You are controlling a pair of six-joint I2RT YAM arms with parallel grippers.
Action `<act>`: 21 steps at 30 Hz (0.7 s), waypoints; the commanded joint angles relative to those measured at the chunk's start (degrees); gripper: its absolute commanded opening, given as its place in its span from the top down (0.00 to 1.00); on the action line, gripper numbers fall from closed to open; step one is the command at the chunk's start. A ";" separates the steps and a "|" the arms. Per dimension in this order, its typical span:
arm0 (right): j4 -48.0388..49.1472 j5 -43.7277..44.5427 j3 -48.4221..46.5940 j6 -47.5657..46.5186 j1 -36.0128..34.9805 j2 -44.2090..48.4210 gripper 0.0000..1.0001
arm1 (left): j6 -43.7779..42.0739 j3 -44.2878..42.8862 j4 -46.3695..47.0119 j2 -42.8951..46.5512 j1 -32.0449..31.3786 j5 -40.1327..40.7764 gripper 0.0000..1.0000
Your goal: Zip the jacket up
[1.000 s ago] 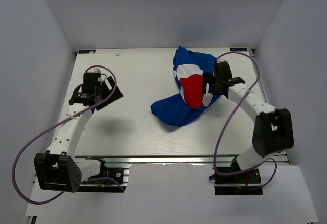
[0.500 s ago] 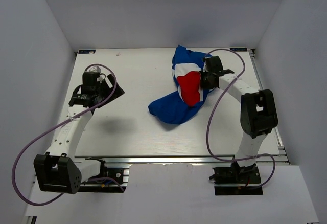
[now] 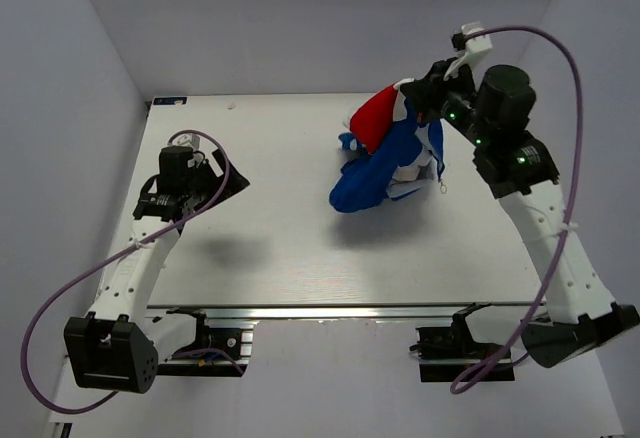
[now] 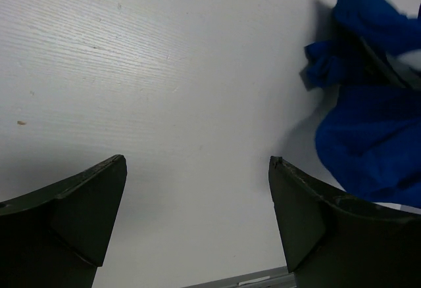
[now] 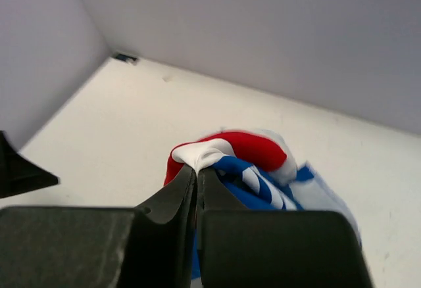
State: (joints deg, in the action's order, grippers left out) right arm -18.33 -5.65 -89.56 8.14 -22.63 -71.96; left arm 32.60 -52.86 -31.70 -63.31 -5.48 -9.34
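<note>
The jacket [image 3: 385, 153], royal blue with red and white panels, hangs bunched above the table at the back right, its lower blue folds trailing down toward the tabletop. My right gripper [image 3: 418, 93] is shut on a white-and-red fold near its top; in the right wrist view the jaws [image 5: 197, 171] pinch that fold of the jacket [image 5: 230, 156]. My left gripper [image 3: 205, 173] stands open over bare table at the left, well away from the cloth. In the left wrist view its fingers [image 4: 89, 196] frame empty table, with the jacket [image 4: 368, 123] at the upper right.
White walls enclose the table [image 3: 270, 238] on the left, back and right. A purple cable loops over each arm. A metal rail [image 3: 330, 310] runs along the near edge.
My right gripper closed on the jacket and lifted it up and toward the back right. The cloth left the table and now hangs. The left arm barely moved.
</note>
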 commanded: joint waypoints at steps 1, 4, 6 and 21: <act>1.63 -7.35 -6.75 -0.23 -0.83 2.79 1.00 | -0.52 -0.14 0.94 4.50 -0.06 -2.43 0.02; -0.66 -8.94 -12.74 -0.23 -1.19 2.88 1.00 | -0.96 -0.40 0.68 6.09 -0.06 -3.57 0.02; -0.04 -9.99 -14.06 0.73 -1.19 2.10 1.00 | -1.05 -0.23 0.68 7.58 -0.06 -4.10 0.02; -4.43 -12.97 -9.58 1.00 -19.29 -29.95 0.79 | -1.84 0.83 -5.56 12.15 0.03 -4.54 0.02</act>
State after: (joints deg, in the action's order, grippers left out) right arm -21.34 -16.84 -99.18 9.76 -40.29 -97.08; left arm 31.44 -52.84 -34.96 -52.97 -5.48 -13.76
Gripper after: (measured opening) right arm 0.182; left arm 0.979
